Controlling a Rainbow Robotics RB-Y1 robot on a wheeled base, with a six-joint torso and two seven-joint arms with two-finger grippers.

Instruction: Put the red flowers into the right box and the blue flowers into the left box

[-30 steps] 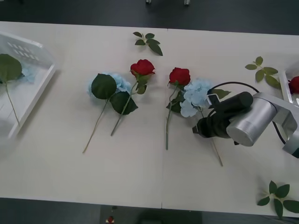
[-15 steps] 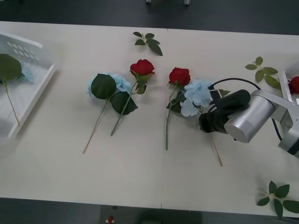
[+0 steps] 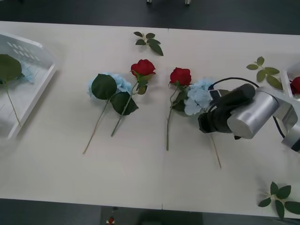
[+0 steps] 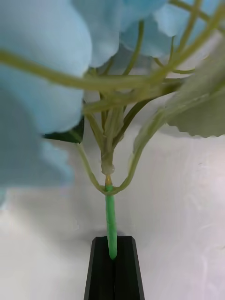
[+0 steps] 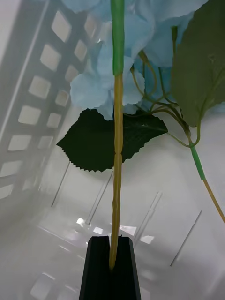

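Driving this remotely, so here's my read. The bench [image 3: 140, 178] is the biggest thing in the front view. At about 9 o'clock sits the left box [image 3: 33, 96], the slotted white basket, with a blue flower [image 3: 26, 72] already lying in it. At 3 o'clock there's just a sliver of the right box [image 3: 287, 89] with a red bloom [image 3: 295, 85] inside.

Near the middle of the bench, toward 10 o'clock, lie another blue flower [image 3: 119, 84] and a red rose [image 3: 142, 68], stems side by side. Just right of centre a second rose [image 3: 180, 76] lies touching the blue flower [image 3: 199, 96] I'm working on.

My right end effector [image 3: 202, 124] is at roughly 3 o'clock from centre, and the wrist cam shows its black fingers [image 4: 101, 267] pressed together on that flower's green stem [image 4: 110, 220], just below where the bloom branches out. The left end effector [image 5: 112, 267] is pinching the stem [image 5: 116, 154] of a blue flower too, over the slotted basket's floor.

Handling guess: these are light fake stems, thin and bendy, with a floppy, top-heavy head. Pinching close under the bloom looks smart, less swing. Petals brushing the neighbouring rose could drag it along on the lift. Leaf sprigs [image 3: 149, 42] scattered around aren't mine to move.
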